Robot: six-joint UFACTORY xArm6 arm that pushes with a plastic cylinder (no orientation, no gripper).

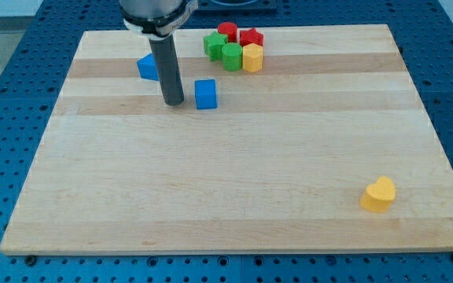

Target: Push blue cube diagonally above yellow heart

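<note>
A pale wooden counter (234, 196) lies on a blue perforated base (22, 79) and fills most of the view. The arm's dark rod (167, 71) descends from the view's top, left of centre; it carries no pincer, so no jaw state applies. The tip (174, 103) rests on the counter just to the view's left of the blue cube (205, 93), with a narrow gap between them. A second blue block (147, 67), its shape partly hidden by the rod, sits behind the rod toward the view's upper left. Near the top edge a tight cluster holds a red block (227, 31), a red star-like block (251, 37), a green block (215, 44), a green cylinder (232, 56) and a yellow hexagonal block (252, 57), each touching or just beside its neighbours. The yellow heart (379, 194) stands alone near the view's lower right corner, well apart from the blue cube and from the tip.
</note>
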